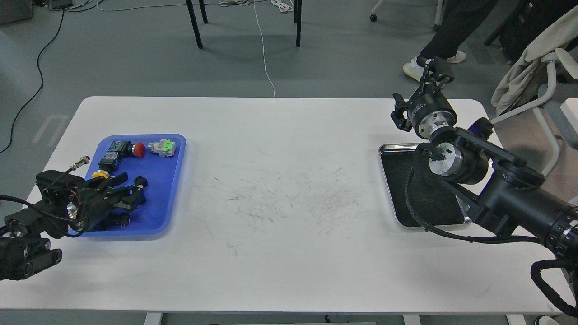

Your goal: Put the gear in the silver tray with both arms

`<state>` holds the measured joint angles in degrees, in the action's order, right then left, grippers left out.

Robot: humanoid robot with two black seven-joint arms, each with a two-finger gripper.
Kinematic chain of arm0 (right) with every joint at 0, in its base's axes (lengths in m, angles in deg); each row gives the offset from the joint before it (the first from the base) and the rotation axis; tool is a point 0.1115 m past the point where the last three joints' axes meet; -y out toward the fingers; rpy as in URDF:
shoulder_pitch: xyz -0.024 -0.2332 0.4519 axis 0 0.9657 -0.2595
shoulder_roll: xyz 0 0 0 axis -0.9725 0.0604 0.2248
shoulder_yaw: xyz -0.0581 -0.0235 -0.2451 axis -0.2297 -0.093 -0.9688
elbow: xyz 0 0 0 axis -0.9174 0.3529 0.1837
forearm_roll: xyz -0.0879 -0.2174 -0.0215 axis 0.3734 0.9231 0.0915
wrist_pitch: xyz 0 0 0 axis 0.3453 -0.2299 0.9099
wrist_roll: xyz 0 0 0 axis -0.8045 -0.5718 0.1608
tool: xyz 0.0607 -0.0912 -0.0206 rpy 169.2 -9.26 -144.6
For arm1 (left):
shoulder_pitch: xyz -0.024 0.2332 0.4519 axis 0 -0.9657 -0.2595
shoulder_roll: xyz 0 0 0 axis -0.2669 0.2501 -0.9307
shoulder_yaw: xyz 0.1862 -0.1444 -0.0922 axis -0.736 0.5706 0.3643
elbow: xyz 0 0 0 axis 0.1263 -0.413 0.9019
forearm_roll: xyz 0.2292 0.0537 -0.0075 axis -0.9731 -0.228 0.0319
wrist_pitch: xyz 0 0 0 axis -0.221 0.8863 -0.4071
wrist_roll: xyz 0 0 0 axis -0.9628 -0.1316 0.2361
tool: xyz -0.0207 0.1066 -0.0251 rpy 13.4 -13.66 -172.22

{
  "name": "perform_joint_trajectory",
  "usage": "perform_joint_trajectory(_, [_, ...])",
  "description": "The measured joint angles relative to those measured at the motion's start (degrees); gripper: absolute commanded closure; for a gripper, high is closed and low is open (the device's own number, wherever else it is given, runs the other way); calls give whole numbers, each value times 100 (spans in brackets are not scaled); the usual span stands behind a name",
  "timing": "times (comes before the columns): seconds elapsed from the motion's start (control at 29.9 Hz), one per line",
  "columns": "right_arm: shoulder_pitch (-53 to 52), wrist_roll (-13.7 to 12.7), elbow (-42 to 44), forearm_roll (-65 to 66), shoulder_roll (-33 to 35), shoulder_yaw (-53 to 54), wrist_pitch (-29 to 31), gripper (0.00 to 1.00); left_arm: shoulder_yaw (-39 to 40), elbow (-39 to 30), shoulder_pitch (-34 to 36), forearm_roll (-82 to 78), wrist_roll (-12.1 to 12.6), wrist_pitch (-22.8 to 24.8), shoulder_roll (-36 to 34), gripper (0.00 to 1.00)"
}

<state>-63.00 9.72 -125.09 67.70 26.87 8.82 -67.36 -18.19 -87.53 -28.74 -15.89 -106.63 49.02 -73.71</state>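
Silver tray (424, 198): located at the right side of the white bench (280, 189), near the right edge. Shiny raised rim, dark scuffed floor. The visible part of the floor carries no item; the right portion of the tray is hidden behind the right arm (505, 189).

Gear: not positively identified. Small dark parts lie in the blue tray (174, 180) beneath and beside the left end effector, too small and dark to name.

Right end effector (435, 67): raised above the far right corner of the bench, beyond the silver tray, pointing away from the camera. It is seen dark and nearly end-on; its fingers stand wide apart. Nothing is seen held in it.

Left end effector (133, 192): low over the near half of the blue tray, pointing right. Its black fingers (141, 182) appear spread apart, with dark material between them; whether that is a grasped part or the device's own structure cannot be told.

Blue tray: at the left side of the bench, well apart from the silver tray. At its far end lie a red-capped push button (139, 150), a grey switch with a green face (163, 147), and a yellow-capped button (100, 174) near the left rim.

Bench surface: white, with dark scuff marks across the middle between the two trays.

Surroundings: grey floor with cables (264, 54), chair legs (195, 25) behind the bench, a person's leg and white shoe (413, 68) at the far right, and a chair draped with cloth (528, 67) at the right edge.
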Motion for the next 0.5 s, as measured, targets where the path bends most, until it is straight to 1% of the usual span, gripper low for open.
perform_joint_trajectory(0.13, [-5, 0, 0, 0, 0, 0, 0, 1, 342, 21, -32, -13, 0, 0, 0, 16])
perform_joint_trajectory(0.33, [-12, 0, -1, 0, 0, 0, 0, 1, 377, 44, -83, -26, 0, 0, 17, 17])
perform_joint_trajectory(0.5, [2, 0, -2, 0, 0, 0, 0, 1, 413, 27, -213, -31, 0, 0, 37, 21])
